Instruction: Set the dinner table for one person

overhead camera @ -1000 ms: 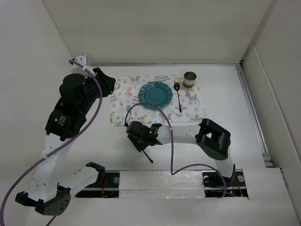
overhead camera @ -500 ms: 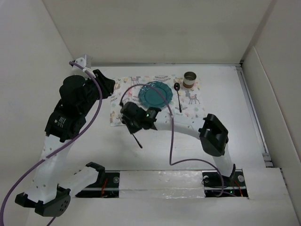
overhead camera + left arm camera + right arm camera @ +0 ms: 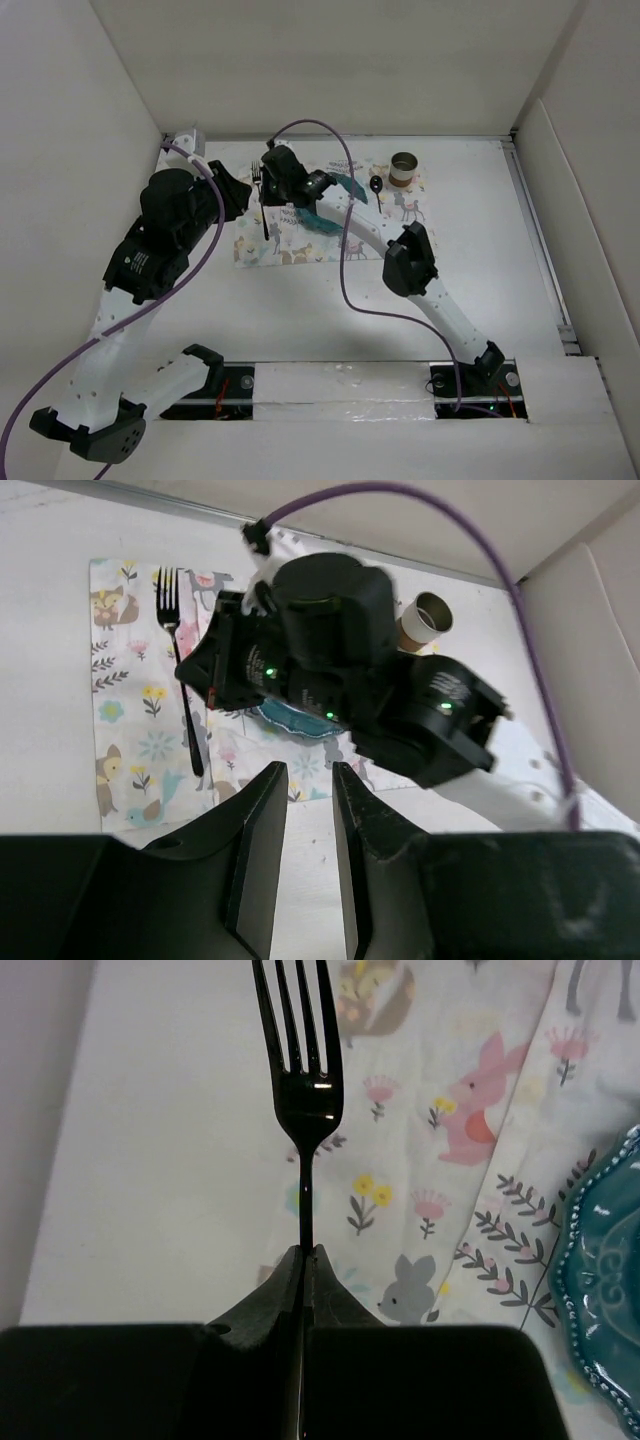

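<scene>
My right gripper (image 3: 265, 197) is shut on a black fork (image 3: 262, 205) and holds it over the left edge of the animal-print placemat (image 3: 295, 247), tines pointing to the far side. In the right wrist view the fork (image 3: 303, 1070) sticks straight out of the closed jaws (image 3: 303, 1251). A teal plate (image 3: 345, 185) lies on the mat, partly hidden by the right arm. A black spoon (image 3: 378, 195) lies right of the plate, and a brown cup (image 3: 403, 168) stands at the mat's far right corner. My left gripper (image 3: 310, 772) is open and empty, hovering left of the mat above the white dinner table (image 3: 480, 250).
White wall panels enclose the table on the left, far and right sides. A purple cable (image 3: 345, 265) loops over the right arm. The left arm (image 3: 165, 235) stands close beside the mat's left edge, near the right gripper.
My right arm has swung from the table's near centre out to the far left, carrying the fork over the mat's left edge. The left arm shifted slightly.
</scene>
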Controlling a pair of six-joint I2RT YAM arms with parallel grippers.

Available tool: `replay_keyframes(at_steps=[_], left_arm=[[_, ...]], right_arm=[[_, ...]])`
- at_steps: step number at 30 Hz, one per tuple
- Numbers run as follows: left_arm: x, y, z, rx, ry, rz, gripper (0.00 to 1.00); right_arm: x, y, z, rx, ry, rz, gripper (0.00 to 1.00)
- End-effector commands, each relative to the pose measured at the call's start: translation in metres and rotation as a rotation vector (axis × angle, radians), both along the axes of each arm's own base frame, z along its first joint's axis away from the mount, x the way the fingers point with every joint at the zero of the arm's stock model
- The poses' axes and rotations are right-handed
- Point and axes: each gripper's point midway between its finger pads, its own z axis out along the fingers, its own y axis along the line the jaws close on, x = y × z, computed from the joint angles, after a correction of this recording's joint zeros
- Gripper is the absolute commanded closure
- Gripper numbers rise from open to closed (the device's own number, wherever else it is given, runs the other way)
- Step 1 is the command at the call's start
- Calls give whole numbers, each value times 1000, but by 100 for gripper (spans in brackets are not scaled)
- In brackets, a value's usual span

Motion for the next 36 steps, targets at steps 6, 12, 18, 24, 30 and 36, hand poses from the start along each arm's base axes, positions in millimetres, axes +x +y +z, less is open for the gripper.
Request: replay_keyframes(at_steps=[6,12,18,24,30,36], left_arm=[[3,0,0,7,-5,23,78],[8,-2,-7,16,5,24,78],[13,-4,-16,30,26,24,78],[15,-3,-20,42,34,32,78],[16,-5,-22,35,37,24,78],[25,2,-1,52,-17,72,72]], right_arm=[[22,4,-33,68,79,-47,100],[27,-2,-67,32,115,-63,100],[40,-7,-85,42,131,-96,100],[40,-4,-102,56,162,-104,94],[51,-2,-45,160,98,-88,68],[26,-15,100,345,-28,28,40]])
